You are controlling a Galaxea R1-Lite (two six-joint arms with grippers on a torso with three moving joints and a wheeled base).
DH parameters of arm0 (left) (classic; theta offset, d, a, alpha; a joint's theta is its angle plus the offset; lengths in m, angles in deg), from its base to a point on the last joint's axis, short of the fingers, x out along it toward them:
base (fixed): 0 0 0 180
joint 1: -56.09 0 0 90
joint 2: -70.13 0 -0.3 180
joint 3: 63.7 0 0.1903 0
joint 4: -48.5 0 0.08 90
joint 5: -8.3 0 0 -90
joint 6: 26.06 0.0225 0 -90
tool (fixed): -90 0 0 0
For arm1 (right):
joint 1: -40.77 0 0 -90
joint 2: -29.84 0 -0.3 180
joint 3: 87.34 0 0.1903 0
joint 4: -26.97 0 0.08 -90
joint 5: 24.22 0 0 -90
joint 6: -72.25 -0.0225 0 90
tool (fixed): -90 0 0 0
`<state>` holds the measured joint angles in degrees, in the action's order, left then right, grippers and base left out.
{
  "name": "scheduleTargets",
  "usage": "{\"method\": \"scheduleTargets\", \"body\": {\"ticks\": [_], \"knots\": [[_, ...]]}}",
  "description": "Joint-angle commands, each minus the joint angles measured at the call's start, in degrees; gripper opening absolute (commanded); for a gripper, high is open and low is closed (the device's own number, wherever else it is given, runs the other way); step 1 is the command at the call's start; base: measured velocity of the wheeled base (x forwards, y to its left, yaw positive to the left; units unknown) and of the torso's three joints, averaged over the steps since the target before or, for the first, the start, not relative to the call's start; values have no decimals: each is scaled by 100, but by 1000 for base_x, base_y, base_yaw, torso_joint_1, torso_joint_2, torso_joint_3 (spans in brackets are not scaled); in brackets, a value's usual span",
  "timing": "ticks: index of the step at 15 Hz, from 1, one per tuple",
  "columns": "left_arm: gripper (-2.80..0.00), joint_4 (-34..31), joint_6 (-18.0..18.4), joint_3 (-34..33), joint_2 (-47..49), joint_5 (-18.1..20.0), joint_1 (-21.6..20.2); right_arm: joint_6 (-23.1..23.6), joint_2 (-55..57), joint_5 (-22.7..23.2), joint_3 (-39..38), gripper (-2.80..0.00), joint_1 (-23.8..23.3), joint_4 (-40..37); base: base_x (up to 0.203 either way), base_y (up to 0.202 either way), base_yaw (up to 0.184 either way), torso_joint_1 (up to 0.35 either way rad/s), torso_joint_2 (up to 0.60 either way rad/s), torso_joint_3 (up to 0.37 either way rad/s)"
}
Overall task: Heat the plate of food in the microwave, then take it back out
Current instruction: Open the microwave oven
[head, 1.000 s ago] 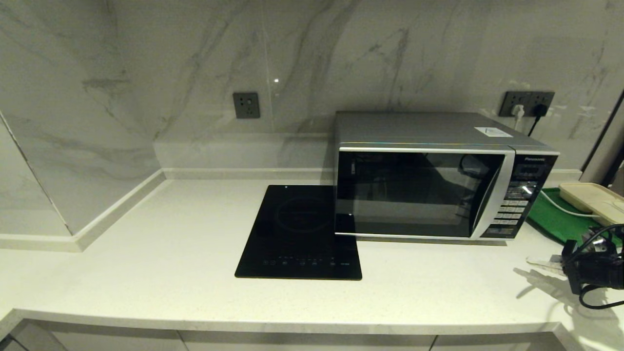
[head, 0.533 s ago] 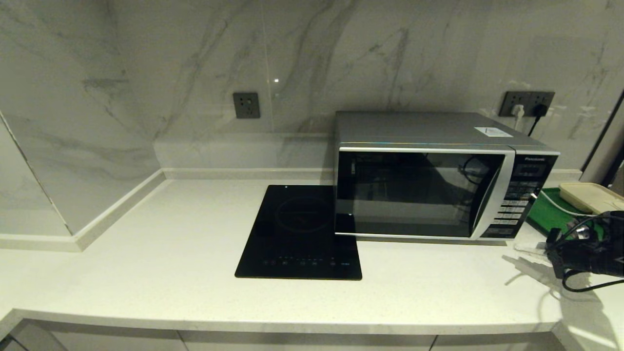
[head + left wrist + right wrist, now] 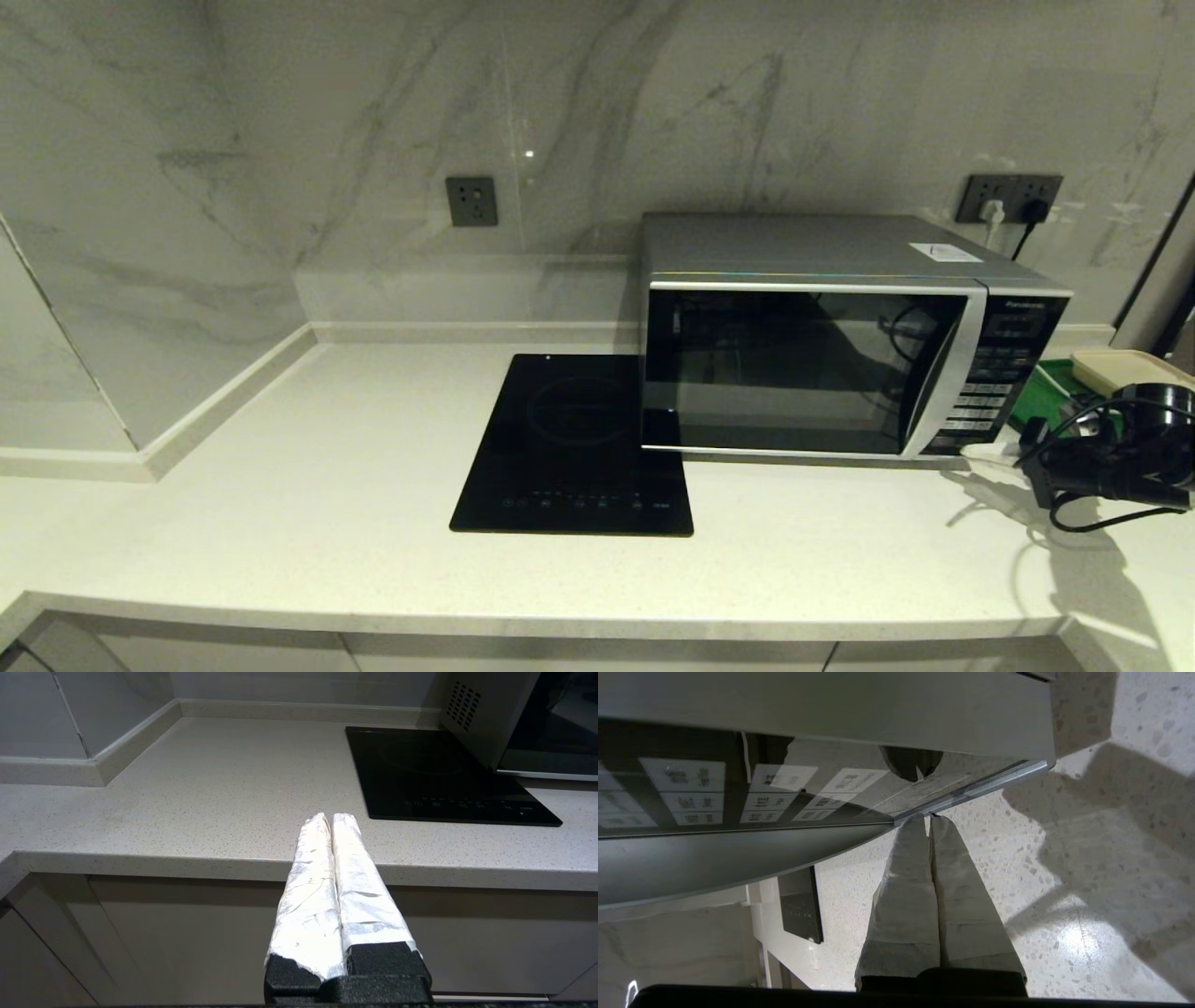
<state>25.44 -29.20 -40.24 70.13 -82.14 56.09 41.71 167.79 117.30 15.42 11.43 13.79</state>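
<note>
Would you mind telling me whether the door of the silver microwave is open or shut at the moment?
Shut. The large silver boxy microwave has its dark glass door lying flush with the black keypad panel, with no gap showing.

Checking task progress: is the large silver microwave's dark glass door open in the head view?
No, the large silver microwave's dark glass door sits flush and shut against its front.

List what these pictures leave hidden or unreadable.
- Plate of food: in no view; the microwave's shut dark glass door hides the inside.
- Keypad labels: too small in head view, skewed in right wrist view.
- Beige box: partly covered by the right arm.
- Right gripper: whether it touches the microwave's lower corner.
</note>
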Motion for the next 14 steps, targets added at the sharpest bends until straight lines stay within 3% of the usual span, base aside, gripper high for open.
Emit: {"method": "scheduleTargets", "body": {"ticks": [1,14], "knots": [[-280,5,-3,-1,0,0,0,-23,56,34,53,-280,-1,17,0,0,0,0,0,0],[-280,5,-3,-1,0,0,0,-49,116,-36,224,-280,-10,27,0,0,0,0,0,0]]}}
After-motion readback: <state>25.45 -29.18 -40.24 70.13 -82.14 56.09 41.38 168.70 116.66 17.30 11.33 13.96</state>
